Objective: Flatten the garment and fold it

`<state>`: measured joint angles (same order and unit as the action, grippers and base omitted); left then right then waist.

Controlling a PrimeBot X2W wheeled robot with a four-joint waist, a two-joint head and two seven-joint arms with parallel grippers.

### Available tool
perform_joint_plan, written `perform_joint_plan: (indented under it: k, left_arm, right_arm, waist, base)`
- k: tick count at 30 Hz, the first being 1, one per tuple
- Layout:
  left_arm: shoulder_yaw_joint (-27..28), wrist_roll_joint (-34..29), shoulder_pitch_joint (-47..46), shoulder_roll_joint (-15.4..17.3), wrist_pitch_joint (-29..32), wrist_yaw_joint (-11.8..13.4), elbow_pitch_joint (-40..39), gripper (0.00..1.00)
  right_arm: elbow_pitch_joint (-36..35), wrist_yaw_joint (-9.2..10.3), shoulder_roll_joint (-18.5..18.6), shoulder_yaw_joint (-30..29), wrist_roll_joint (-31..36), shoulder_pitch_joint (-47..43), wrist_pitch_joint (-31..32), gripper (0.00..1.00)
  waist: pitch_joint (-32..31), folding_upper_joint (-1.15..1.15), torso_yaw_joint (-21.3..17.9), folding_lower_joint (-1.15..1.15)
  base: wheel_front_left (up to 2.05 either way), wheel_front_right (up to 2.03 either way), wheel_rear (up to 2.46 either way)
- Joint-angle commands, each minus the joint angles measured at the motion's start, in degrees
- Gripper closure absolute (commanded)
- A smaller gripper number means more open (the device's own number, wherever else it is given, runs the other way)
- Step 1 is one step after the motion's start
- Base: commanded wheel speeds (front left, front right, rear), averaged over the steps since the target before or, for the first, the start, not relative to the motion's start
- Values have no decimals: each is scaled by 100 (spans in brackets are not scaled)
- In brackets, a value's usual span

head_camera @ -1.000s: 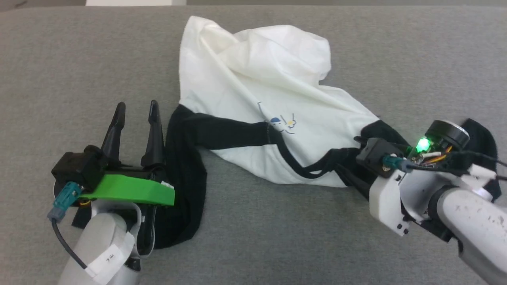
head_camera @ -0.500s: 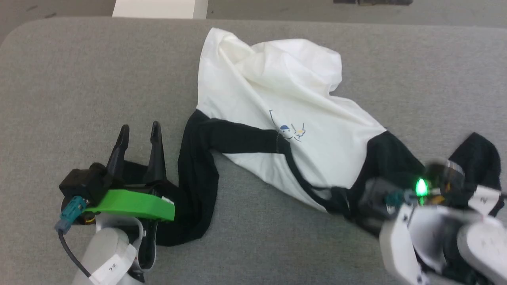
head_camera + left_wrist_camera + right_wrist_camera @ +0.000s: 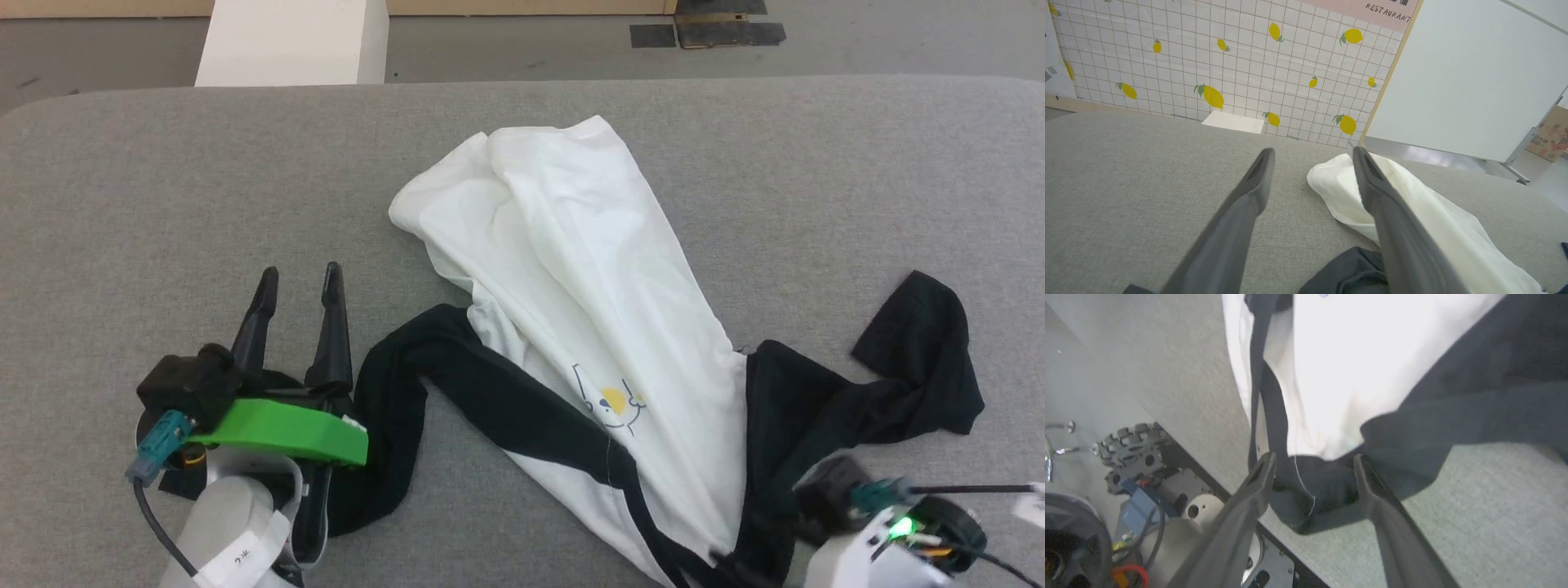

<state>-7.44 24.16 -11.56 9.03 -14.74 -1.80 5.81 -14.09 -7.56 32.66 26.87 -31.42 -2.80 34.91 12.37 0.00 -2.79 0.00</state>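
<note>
Starting leftmost, the left gripper (image 3: 300, 273) has its fingers wide apart with nothing between them, and one black sleeve (image 3: 392, 408) of the garment (image 3: 588, 310) curls just to the right of those fingers. The garment lies crumpled on the grey desk (image 3: 163, 204), its white body bunched into a long ridge beyond and right of the left fingers, with the small chest cartoon (image 3: 611, 402) showing and the other sleeve (image 3: 914, 359) flung farther right. At the near edge the right gripper (image 3: 1314, 459) also has its fingers apart, a dark fold of shoulder or neckband lying loose between the tips, not pinched. The cloth looks light, thin and limp, so it should drag and crease rather than move as a sheet; shoulder seams or hem corners seem the best places to take hold. The desk's felt-like cover probably grips the fabric a little. Beyond the left fingers stand a lemon-patterned tiled wall (image 3: 1208, 61), a plain white panel (image 3: 1474, 73) and a cardboard box (image 3: 1551, 134).
</note>
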Motion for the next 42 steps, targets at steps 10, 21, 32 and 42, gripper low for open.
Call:
perform_joint_plan:
  k: [10,21,32,42]
  left_arm:
    - [-58,-5,76,-134,-26,-131,107,0]
    - [-67,-60,-113,-212,-26,-209,80,0]
    - [21,-91,-177,-287,-26,-282,148,0]
    - [120,-95,-86,-300,-26,-337,222,0]
  right_arm:
    - [-293,8,-2251,-2265,1609,-384,-901,0]
    - [573,8,-2970,-3592,2863,651,-278,0]
    - [1146,8,-2977,-3963,3026,474,634,100]
    - [1029,8,-2977,-6125,3009,235,-413,100]
  waist:
    - [-14,0,168,0]
    - [276,0,336,0]
    - [318,0,411,0]
    - [29,0,231,0]
  base:
    - [0,0,0]
    - [0,0,0]
    - [0,0,0]
    - [0,0,0]
